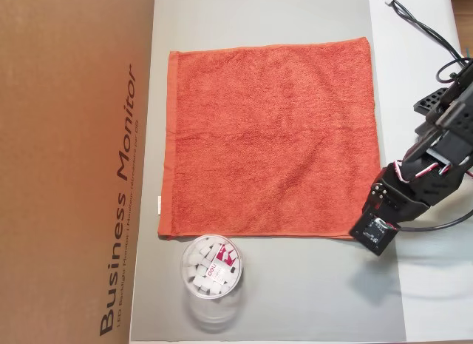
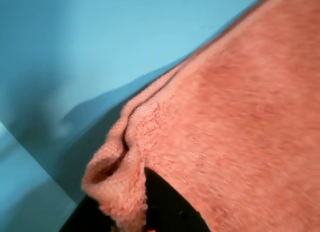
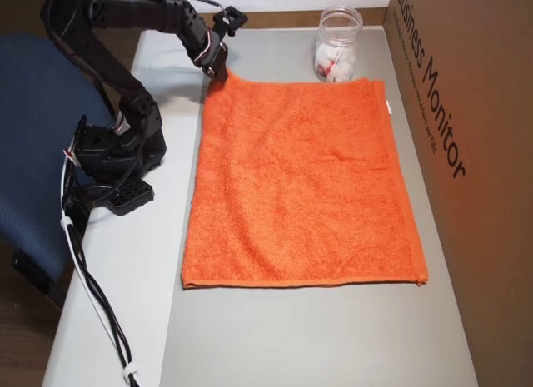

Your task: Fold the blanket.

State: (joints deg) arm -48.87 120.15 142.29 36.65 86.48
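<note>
Bunched terry cloth fills much of the wrist view, one corner of the blanket (image 2: 235, 132) puckered into a small fold right at the lens, with a dark finger (image 2: 167, 204) of the gripper pressing in under it from the bottom edge. Going from big to small, the cardboard box (image 1: 66, 166) marked "Business Monitor" runs along one whole side of the work area, seemingly just standing there as a wall. Next comes the grey mat (image 3: 308, 329), which gives the cloth a smooth surface to slide over. On it the blanket lies spread flat and roughly square, hems showing all round, not yet folded anywhere that I can see; only the corner nearest the arm looks disturbed. The black arm (image 3: 125, 104) stands off the mat on the white table (image 3: 125, 279) and reaches over to that corner, its gripper (image 3: 214, 72) tipped down onto the cloth. From the pucker I judge the fingers to be pinched on the corner, ready to lift it and carry it across, though neither overhead view shows the jaws plainly. Smallest is the clear tub (image 1: 211, 267) of white bits, just beside the blanket's edge near the box and out of the likely fold path.
</note>
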